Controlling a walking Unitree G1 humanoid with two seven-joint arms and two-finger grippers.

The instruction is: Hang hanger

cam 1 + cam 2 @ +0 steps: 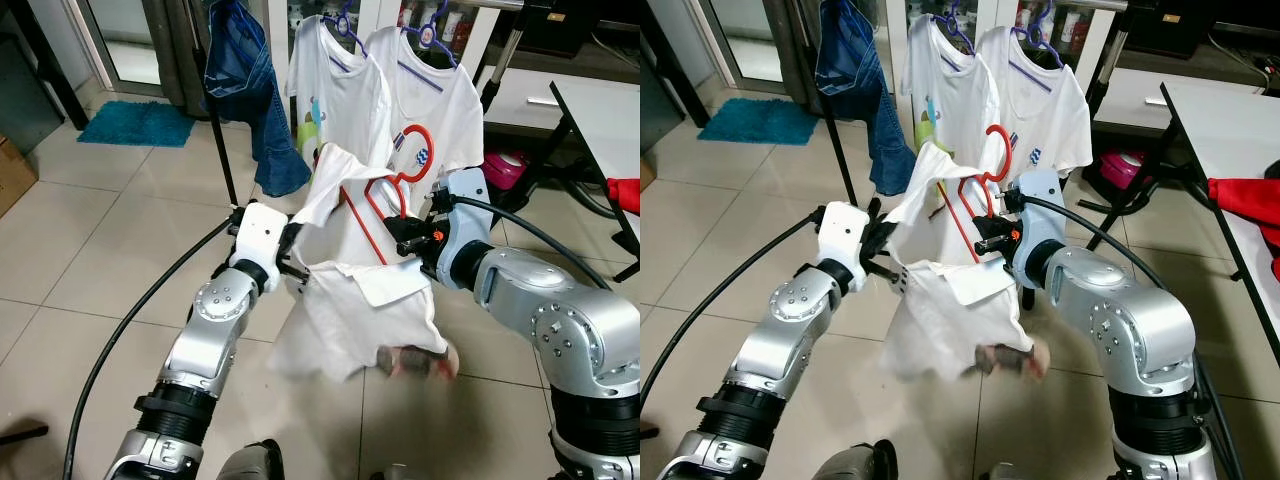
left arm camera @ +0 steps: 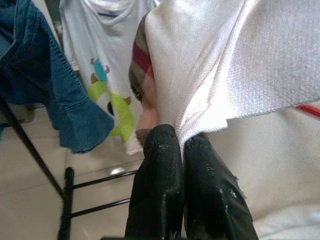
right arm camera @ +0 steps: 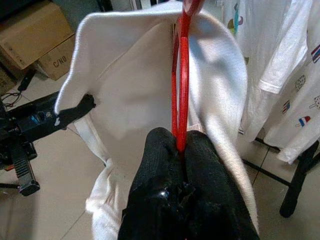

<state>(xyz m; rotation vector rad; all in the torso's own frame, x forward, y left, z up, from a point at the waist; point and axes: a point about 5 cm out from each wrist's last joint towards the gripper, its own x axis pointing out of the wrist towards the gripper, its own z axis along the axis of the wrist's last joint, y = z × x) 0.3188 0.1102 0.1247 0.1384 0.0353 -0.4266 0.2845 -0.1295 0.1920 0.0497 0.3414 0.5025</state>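
A red hanger (image 1: 385, 192) carries a white garment (image 1: 355, 300), held in the air between both arms. My right gripper (image 3: 181, 145) is shut on the hanger's red wire, its hook (image 1: 415, 150) pointing up toward the rack. My left gripper (image 2: 181, 142) is shut on the white garment's edge, on the left side (image 1: 298, 262). The garment (image 1: 950, 310) droops below both grippers. Behind hang two white T-shirts (image 1: 385, 90) on blue hangers (image 1: 345, 22) and blue jeans (image 1: 245, 75) on a rack.
The rack's black pole (image 1: 222, 150) stands just behind my left arm. A white table (image 1: 610, 120) with a red cloth (image 1: 625, 192) is at the right. A blue mat (image 1: 135, 122) lies far left on the tiled floor. A cardboard box (image 3: 35, 40) sits at the back.
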